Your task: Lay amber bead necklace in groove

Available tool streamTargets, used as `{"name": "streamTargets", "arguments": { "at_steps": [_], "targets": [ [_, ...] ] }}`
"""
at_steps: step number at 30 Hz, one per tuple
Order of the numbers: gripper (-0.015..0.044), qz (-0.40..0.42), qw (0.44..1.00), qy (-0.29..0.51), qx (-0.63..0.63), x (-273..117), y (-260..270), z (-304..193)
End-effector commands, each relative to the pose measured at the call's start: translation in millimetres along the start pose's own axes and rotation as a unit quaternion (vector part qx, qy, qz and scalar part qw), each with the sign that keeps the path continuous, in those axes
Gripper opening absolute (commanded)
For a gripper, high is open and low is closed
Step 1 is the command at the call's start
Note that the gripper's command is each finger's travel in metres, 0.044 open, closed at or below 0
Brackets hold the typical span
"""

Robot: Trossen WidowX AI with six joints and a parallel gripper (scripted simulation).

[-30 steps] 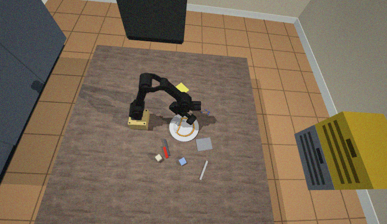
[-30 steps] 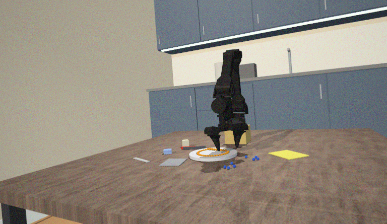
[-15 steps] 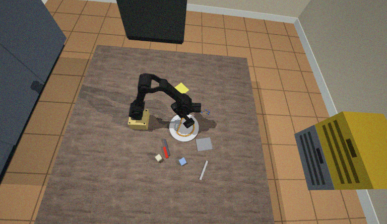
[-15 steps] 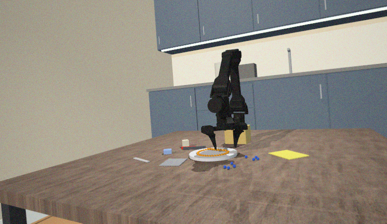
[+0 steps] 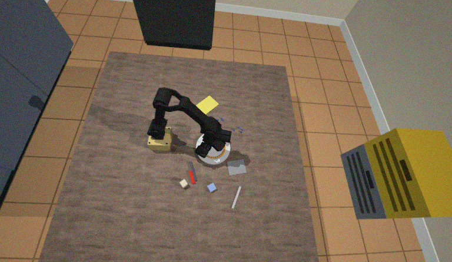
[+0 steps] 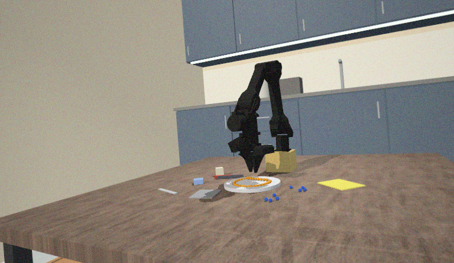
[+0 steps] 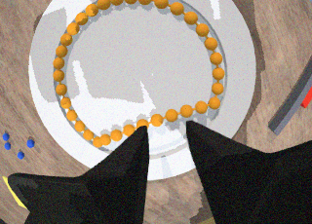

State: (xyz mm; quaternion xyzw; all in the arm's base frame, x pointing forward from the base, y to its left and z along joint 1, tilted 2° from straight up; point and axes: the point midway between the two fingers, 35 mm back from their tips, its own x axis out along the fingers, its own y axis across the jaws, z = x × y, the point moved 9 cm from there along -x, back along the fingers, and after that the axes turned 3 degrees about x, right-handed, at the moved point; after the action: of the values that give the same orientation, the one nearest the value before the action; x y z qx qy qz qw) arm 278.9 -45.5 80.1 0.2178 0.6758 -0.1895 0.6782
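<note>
The round white bead board lies flat on the table. The amber bead necklace lies on it as a closed-looking loop. In the wrist view its left, top and right beads follow the groove. Its lower run cuts nearly straight across, inside the curve, with the groove's bottom arc bare of beads. My gripper is partly open and empty, pointing down above the board. In the wrist view its fingertips are at the near side of the lower run. The arm hides part of the board in the top view.
Several loose blue beads and a yellow sheet lie near the board. Around it also are a grey plate, a red-and-grey bar, a cream cube, a blue block and a white stick.
</note>
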Motion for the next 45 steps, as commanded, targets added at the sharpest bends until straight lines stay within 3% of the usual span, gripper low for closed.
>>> {"name": "streamTargets", "arguments": {
  "at_steps": [1,15,45],
  "targets": [
    [0.012,-0.002,0.904,0.0,0.427,-12,-40,6],
    [0.012,-0.003,0.9,0.0,0.436,-13,-41,6],
    [0.012,-0.003,0.9,0.0,0.436,27,-41,6]
  ]
}}
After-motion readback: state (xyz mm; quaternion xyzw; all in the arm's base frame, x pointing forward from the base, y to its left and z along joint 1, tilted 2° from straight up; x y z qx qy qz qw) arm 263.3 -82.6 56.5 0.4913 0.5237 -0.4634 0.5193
